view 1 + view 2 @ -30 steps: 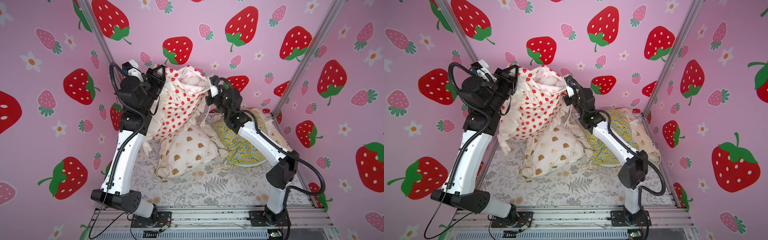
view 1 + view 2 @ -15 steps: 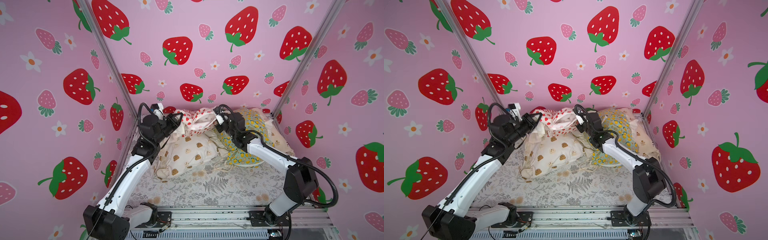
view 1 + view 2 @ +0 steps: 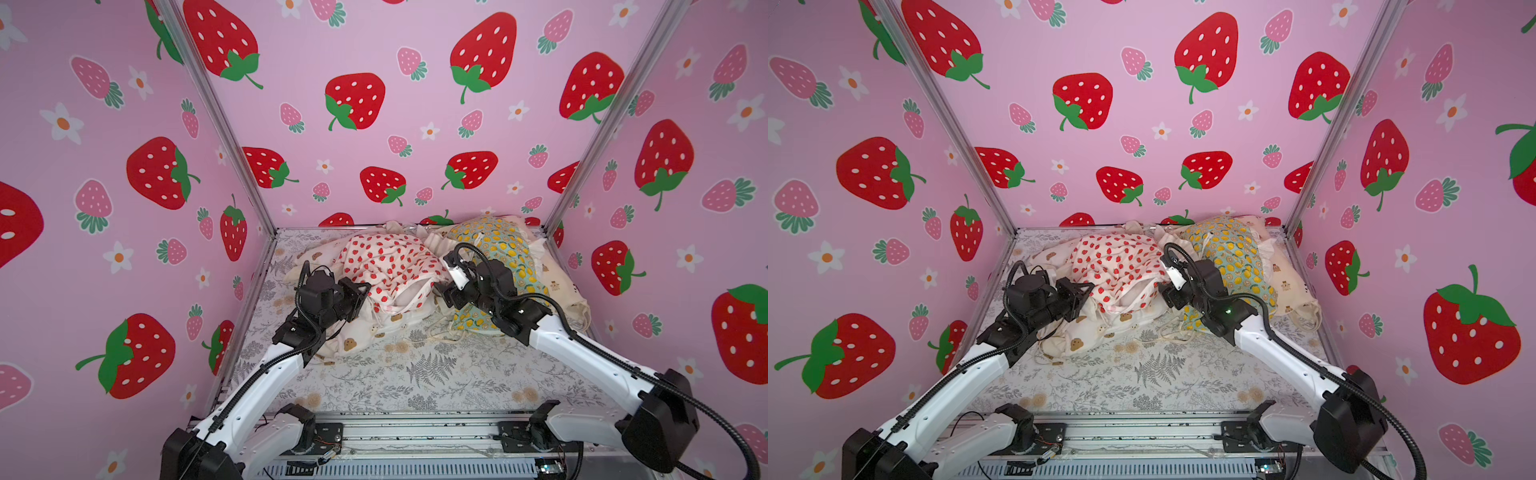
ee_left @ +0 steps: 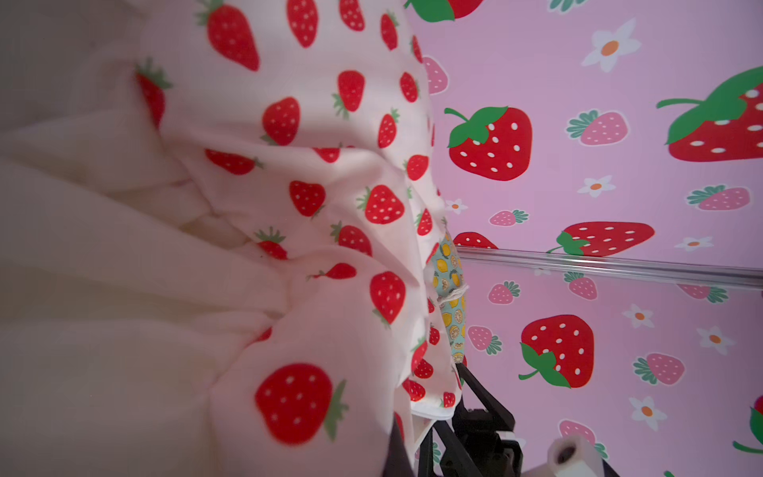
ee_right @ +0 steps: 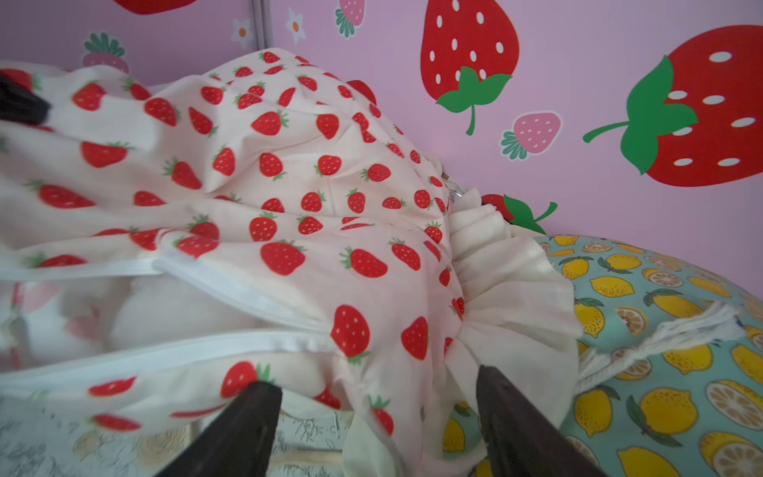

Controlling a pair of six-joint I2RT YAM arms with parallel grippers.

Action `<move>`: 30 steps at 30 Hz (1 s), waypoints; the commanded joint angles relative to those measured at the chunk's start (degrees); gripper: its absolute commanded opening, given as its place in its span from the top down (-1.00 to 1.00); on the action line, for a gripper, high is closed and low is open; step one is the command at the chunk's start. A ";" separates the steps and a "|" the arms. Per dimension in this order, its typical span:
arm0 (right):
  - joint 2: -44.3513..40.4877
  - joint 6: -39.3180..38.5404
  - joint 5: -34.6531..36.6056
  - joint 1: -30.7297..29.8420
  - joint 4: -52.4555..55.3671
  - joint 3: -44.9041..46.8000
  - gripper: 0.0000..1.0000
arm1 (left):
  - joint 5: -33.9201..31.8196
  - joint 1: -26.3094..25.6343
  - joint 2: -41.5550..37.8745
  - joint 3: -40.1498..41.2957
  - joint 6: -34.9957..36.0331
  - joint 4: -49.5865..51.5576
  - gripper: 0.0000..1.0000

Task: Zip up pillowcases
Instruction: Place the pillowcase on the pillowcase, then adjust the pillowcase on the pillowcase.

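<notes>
One bear pillowcase (image 3: 362, 337) beneath strawberry pillowcase (image 3: 386, 266)

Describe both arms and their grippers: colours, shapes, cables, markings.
The left arm and right arm match: smooth white link shells between bulky black joint housings. A black ribbed cable loops along each. The left gripper and right gripper are black; the right's fingers are flat and tapered. A white block sits by the right wrist, and a small green light glows on that arm.
</notes>
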State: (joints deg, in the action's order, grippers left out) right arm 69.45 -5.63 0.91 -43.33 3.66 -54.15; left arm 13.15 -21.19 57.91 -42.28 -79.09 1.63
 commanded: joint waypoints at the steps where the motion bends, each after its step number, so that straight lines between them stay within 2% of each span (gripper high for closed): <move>1: -4.52 3.78 -3.38 -1.61 8.67 1.15 -0.64 | -1.72 -1.05 -1.73 -0.38 -3.56 2.66 1.00; 4: -6.17 11.92 -1.30 -2.94 13.82 -0.79 -0.69 | -1.03 -1.05 -2.71 -0.28 -2.91 6.01 1.00; 7: -4.35 26.91 -1.09 -3.60 18.12 -2.50 -0.66 | -0.69 -1.20 -3.90 -0.08 -0.44 10.32 1.00; 8: -3.47 32.02 -2.93 -3.92 16.82 -1.68 -0.64 | -0.62 -1.30 -4.24 0.28 0.33 11.56 0.97; 9: -2.57 35.05 -4.54 -4.60 14.54 -0.95 -0.63 | -0.47 -1.31 -4.37 0.65 0.64 12.61 0.94; 11: 1.38 40.50 -3.83 -5.27 15.52 -2.59 -0.58 | 1.15 -1.40 -4.56 2.05 1.85 12.33 0.67; 16: 6.34 41.25 2.77 -4.93 17.58 -6.29 -0.56 | 3.13 -1.57 -6.14 1.89 10.52 18.39 -0.09; 19: 9.65 40.49 5.84 -2.55 18.88 -8.49 -0.52 | 1.61 -1.52 -8.35 3.55 15.45 22.56 -0.34; 22: 12.98 40.50 5.37 -0.03 19.03 -10.67 -0.44 | -2.59 -1.57 -11.10 5.47 19.15 27.24 -0.42; 25: 16.16 38.72 6.97 0.67 21.10 -14.49 -0.44 | -3.73 -1.57 -14.10 6.89 21.58 28.84 -0.51; 30: 17.23 37.75 6.72 1.39 22.53 -16.42 -0.44 | -2.51 -1.56 -18.42 10.01 20.28 27.82 -0.54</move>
State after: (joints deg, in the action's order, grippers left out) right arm 87.00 32.36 6.33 -42.09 23.46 -69.19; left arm 11.49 -22.52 41.41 -33.78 -60.01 28.05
